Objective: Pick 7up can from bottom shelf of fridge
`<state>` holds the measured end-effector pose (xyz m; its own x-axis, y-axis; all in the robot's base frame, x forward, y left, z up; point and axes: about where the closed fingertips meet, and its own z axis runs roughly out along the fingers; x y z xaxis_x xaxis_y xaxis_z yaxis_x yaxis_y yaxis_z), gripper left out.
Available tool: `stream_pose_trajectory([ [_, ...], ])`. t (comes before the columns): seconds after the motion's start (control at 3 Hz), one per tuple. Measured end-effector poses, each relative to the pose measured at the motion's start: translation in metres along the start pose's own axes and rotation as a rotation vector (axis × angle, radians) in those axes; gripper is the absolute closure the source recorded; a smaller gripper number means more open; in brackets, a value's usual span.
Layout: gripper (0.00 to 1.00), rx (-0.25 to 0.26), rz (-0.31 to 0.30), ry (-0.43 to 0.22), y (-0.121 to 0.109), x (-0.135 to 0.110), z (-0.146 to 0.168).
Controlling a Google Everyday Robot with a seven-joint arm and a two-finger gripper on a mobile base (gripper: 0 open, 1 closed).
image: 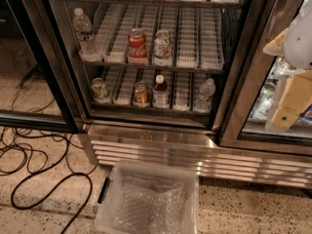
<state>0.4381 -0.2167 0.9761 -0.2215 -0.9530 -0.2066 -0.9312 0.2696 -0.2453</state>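
Observation:
The fridge [146,145] stands in front of me with its left bay open. On the bottom shelf [180,106] the 7up can [100,89] stands upright at the front of the far left lane. To its right on the same rack are an orange-brown can [141,94], a white-capped bottle [160,91] and a water bottle [206,94]. My gripper [285,112], pale beige under a white arm part, hangs at the far right edge in front of the right glass door, well away from the can and holding nothing I can see.
The middle rack holds a water bottle [83,33], a red cola can [137,45] and a white-and-green can [163,47]. A translucent bin [111,204] with bubble wrap sits on the floor below the ribbed steel base. Black cables [44,179] loop on the left floor. The black-framed door [34,116] stands open at left.

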Motion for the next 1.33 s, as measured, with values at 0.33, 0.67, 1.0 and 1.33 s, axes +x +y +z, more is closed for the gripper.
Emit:
stream_pose_trajectory([
  [0.33,0.00,0.000,0.000,0.000,0.000,0.000,0.000],
  [0.67,0.00,-0.029,0.054,-0.036,0.014,-0.014,0.024],
  [1.0,0.00,-0.072,0.131,-0.092,0.024,-0.042,0.062],
  [1.33,0.00,-0.105,0.190,-0.154,0.028,-0.068,0.089],
])
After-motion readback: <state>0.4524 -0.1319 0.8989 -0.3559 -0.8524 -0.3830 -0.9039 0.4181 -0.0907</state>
